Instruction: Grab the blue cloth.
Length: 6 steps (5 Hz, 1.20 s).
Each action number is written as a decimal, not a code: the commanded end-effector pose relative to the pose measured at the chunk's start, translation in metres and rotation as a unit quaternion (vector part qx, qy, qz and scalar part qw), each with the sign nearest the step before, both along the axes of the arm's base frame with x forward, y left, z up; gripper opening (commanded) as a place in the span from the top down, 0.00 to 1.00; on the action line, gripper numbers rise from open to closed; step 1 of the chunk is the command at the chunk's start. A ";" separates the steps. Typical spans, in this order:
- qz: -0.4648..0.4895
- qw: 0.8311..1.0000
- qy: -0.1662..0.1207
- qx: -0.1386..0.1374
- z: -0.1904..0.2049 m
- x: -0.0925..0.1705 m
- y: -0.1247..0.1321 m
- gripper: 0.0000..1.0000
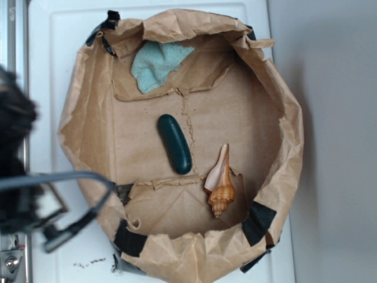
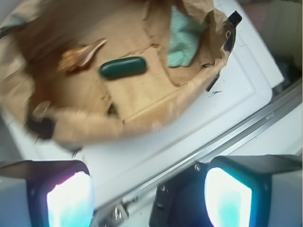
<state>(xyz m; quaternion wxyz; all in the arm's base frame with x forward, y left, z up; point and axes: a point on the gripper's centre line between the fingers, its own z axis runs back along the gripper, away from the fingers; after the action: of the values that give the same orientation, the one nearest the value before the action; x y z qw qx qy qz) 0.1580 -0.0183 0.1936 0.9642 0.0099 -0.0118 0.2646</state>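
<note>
Three things sit in the brown paper bag (image 1: 283,118): the blue cloth (image 1: 156,63) crumpled against its far wall, a dark green oblong (image 1: 174,143) mid-floor, and a shell (image 1: 221,186) nearer, to the right. The gripper (image 2: 149,191), fingers spread and empty, hangs outside the bag's left rim; the approach and the grasp itself both remain.

Claw (image 2: 149,196) agape (fingers wide apart)

Cloth (image 1: 156,63) lay inside paper bag (image 1: 281,124), against wall; oblong (image 1: 174,143) sat mid-floor; shell (image 1: 220,184) beside it, apart.
</note>
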 end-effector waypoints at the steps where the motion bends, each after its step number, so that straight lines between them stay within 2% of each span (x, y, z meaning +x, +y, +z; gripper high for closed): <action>1: 0.029 0.999 -0.010 0.020 0.005 0.033 -0.009 0.00; 3: 0.029 0.999 -0.010 0.020 0.005 0.033 -0.009 0.00; 4: 0.066 0.997 -0.028 0.012 -0.006 0.036 -0.012 0.00; 5: 0.100 0.993 -0.052 0.020 -0.036 0.062 -0.015 0.00; 6: 0.116 0.992 -0.034 0.041 -0.060 0.088 -0.009 0.00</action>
<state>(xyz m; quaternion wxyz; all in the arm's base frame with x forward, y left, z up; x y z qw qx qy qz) 0.2388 -0.0308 0.1196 0.9295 0.0572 -0.0286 0.3631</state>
